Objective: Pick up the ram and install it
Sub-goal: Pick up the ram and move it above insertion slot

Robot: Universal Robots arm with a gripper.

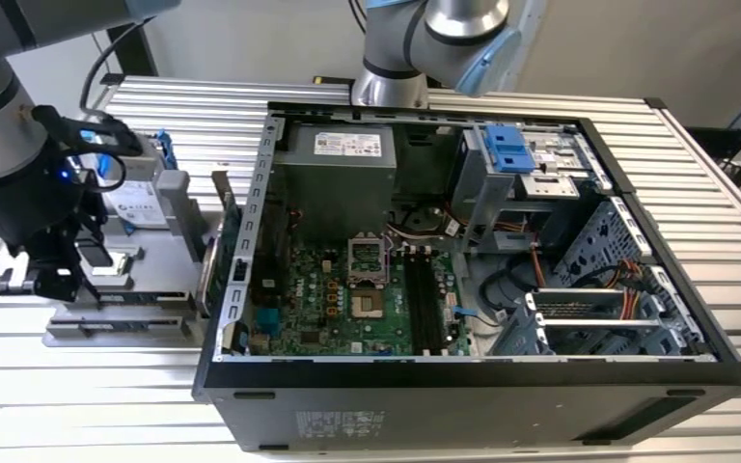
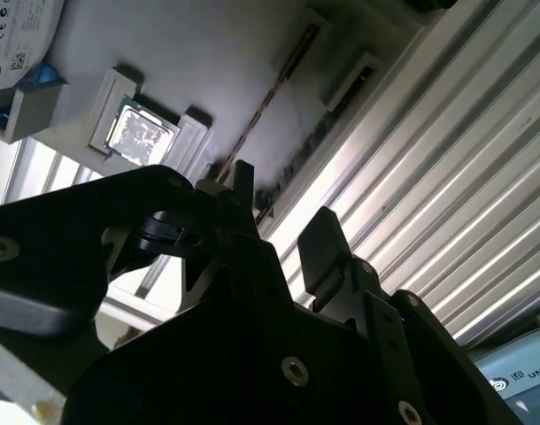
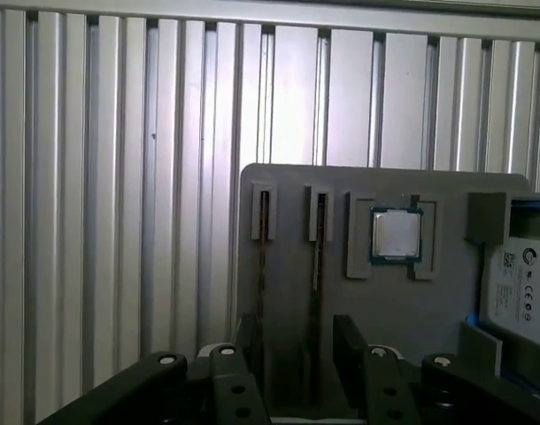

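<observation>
Two ram sticks stand on edge in narrow slots of a grey holder [image 3: 288,190]: one ram [image 3: 263,266] and a second ram [image 3: 319,252]. In the second wrist view they show as thin dark lines, ram [image 2: 274,88] and ram [image 2: 327,124]. My gripper [image 3: 297,350] is open just above the holder, its two black fingers [image 2: 321,243] on either side of the sticks' near ends, touching nothing. In the exterior view the gripper [image 1: 62,285] hangs over the holder at the exterior view's left. The black motherboard slots [image 1: 425,299] lie inside the open computer case.
A square silver processor chip [image 3: 396,235] and a hard drive [image 3: 518,292] share the holder. The open computer case [image 1: 474,371] has tall walls. A second robot arm base [image 1: 390,87] stands behind it. The ribbed metal table [image 3: 119,177] surrounds everything.
</observation>
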